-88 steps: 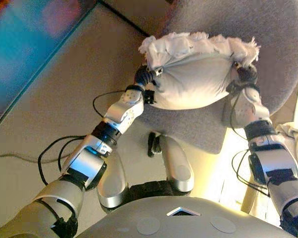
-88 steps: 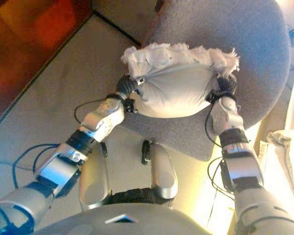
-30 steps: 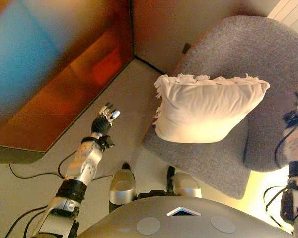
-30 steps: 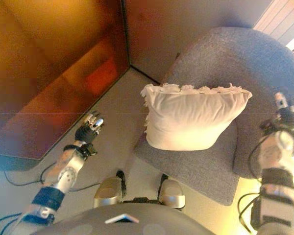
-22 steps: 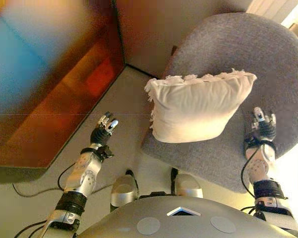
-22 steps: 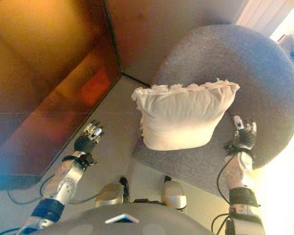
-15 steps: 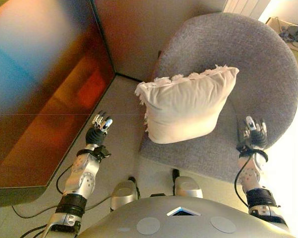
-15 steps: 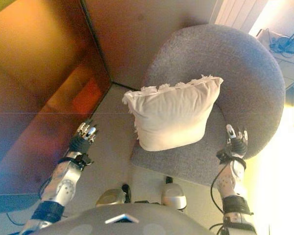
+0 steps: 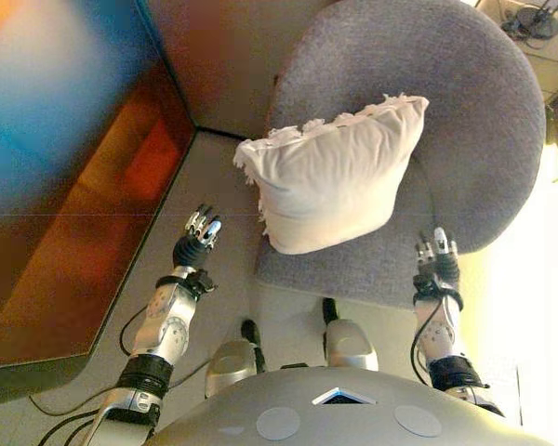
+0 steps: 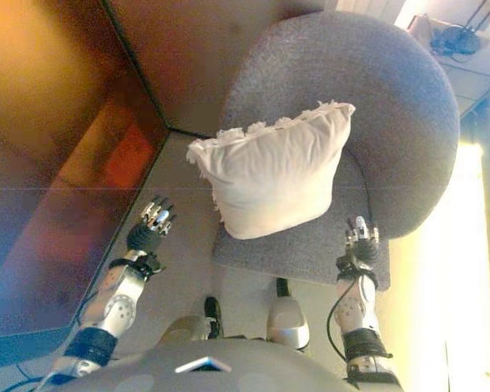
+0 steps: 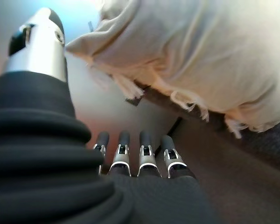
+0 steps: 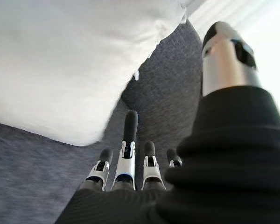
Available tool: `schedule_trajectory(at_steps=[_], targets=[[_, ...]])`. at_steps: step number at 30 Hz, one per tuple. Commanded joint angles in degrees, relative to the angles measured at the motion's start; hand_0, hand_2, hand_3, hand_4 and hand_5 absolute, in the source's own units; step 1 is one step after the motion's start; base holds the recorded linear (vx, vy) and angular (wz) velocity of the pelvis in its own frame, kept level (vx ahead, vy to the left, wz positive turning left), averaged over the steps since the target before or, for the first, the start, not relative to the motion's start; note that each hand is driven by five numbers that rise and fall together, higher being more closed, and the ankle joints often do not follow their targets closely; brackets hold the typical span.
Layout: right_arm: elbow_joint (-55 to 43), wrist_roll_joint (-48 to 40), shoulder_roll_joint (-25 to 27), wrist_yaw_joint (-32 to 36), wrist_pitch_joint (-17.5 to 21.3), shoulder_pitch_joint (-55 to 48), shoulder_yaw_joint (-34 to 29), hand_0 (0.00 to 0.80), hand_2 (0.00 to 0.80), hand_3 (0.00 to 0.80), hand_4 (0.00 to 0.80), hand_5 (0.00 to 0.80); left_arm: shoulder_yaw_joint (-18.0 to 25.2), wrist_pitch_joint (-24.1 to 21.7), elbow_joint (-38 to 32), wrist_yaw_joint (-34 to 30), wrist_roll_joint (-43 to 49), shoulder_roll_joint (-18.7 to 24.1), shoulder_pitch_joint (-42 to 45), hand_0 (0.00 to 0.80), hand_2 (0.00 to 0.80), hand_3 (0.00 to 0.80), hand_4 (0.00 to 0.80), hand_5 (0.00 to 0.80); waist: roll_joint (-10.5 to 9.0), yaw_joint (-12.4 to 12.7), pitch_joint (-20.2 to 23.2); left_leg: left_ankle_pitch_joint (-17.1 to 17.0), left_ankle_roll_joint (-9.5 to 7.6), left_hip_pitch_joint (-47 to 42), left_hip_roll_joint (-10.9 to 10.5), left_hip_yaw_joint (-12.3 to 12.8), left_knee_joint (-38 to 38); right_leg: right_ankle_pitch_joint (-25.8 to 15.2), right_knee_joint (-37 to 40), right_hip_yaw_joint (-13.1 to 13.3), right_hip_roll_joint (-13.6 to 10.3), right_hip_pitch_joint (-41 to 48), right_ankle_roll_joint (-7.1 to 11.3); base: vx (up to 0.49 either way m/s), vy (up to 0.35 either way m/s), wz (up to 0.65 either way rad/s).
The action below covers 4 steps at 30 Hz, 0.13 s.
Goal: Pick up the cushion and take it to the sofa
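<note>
Cushion (image 9: 330,181) standing on edge on grey sofa (image 9: 474,111) seat, leaning vs backrest, long axis running L-R, frilled edge up. Sitting between both robot hands, touching neither. Left robot hand (image 9: 196,243) and right robot hand (image 9: 436,262): fingers straight, spread, holding nothing.

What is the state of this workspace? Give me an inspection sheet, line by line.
Surface: grey upholstered seat, bare around the cushion.
Job's things: white fringed cushion stands on the seat, leaning against the backrest, held by neither hand.
Clutter: nothing seen.
Hands: left hand over the floor beside the seat, fingers straight; right hand by the seat's front edge, fingers straight; both apart from the cushion.
Cables: dark bundle on a ledge behind the seat.
Surroundings: reddish-brown panel, beige floor.
</note>
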<state>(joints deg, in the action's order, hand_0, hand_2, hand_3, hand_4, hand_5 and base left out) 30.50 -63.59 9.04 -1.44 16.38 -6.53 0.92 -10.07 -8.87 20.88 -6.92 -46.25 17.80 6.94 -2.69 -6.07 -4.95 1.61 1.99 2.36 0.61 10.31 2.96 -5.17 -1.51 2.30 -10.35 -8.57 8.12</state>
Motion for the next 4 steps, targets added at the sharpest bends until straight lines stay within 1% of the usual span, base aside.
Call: schedule_trajectory(at_steps=[1, 4], targets=[[-1.76, -4.42, -0.11, 6.03, 0.27, 2.78, -0.21, 0.0, 0.0, 0.0, 0.0, 0.0, -0.29, -1.88, -1.32, -3.05, -2.09, -1.3, -3.16, 0.0, 0.0, 0.0, 0.0, 0.0, 1.3, 0.31, -1.45, 3.0, -2.2, -2.49, -1.8, -1.8, -1.06, -4.94, -0.75, -3.91, -0.3, -2.13, 3.09, 0.025, -0.022, -0.21], [-1.44, -3.35, -0.17, 6.22, 0.3, 2.72, 0.29, 0.0, 0.0, 0.0, 0.0, 0.0, -0.69, -1.99, -0.91, -2.39, -1.88, -1.48, -3.18, 0.0, 0.0, 0.0, 0.0, 0.0, 1.28, 0.24, -1.43, 3.3, -2.4, -2.74, -1.96, -1.68, -0.75, -4.84, -0.92, -3.78, -0.28, -2.03, 3.03, 0.013, -0.004, -0.09]])
